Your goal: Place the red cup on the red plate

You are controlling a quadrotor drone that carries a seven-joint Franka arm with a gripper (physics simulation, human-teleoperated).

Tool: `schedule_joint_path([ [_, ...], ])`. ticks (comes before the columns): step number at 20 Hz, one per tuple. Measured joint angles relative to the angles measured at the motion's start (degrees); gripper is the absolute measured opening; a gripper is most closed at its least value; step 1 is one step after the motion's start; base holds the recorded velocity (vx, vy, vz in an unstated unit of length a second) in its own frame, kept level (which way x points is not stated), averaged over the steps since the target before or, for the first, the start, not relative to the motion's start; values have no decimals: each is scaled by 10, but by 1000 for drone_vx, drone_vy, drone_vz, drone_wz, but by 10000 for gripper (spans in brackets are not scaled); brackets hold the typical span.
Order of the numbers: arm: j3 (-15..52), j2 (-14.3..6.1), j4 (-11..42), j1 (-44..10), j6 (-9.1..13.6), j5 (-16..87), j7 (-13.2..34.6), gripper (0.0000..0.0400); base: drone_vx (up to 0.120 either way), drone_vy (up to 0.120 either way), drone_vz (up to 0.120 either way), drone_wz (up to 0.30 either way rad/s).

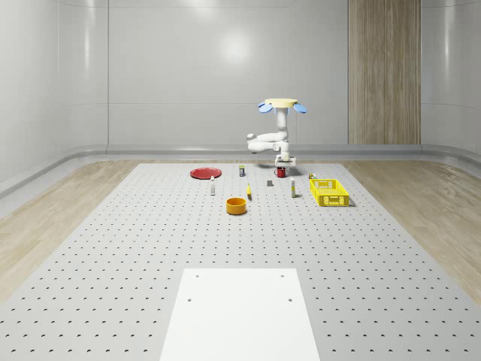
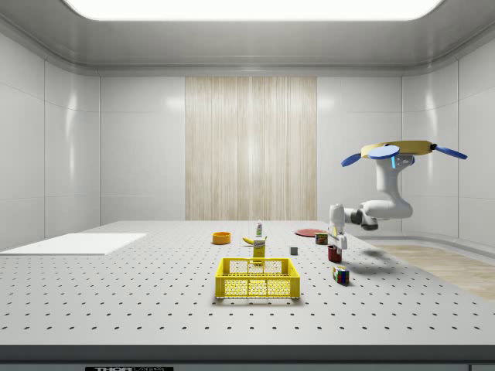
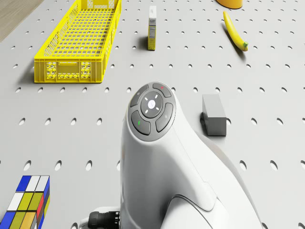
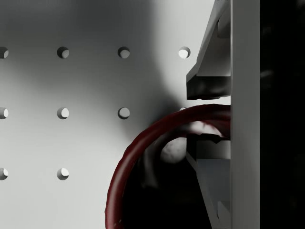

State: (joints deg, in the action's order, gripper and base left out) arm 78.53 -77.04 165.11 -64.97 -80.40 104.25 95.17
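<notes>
A: Whole-scene?
B: Drone (image 1: 279,104) hovers over table (image 1: 113,248); gripper (image 1: 283,165) at red cup (image 1: 280,172), red plate (image 1: 204,173) well apart.
A: Side?
B: Same, cup upright on table.
A: Wrist?
B: Fingers (image 4: 209,86) straddle cup rim, one inside, one outside; grip tightness: can't tell.

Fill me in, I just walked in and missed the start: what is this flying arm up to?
The drone hovers over the far part of the perforated table, its arm bent down to the red cup. In the wrist view the gripper straddles the cup's rim, one of the fingers outside and one inside. The cup stands on the table, not yet on the red plate, off toward the whole-scene view's left.
</notes>
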Motion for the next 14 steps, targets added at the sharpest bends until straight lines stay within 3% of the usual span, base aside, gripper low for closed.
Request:
schedule_joint_path([
  [5,34,-6,2,-6,3,-35,7,101,0,0,120,0],
  [14,56,-25,2,-12,-10,-60,12,100,0,-116,120,0],
])
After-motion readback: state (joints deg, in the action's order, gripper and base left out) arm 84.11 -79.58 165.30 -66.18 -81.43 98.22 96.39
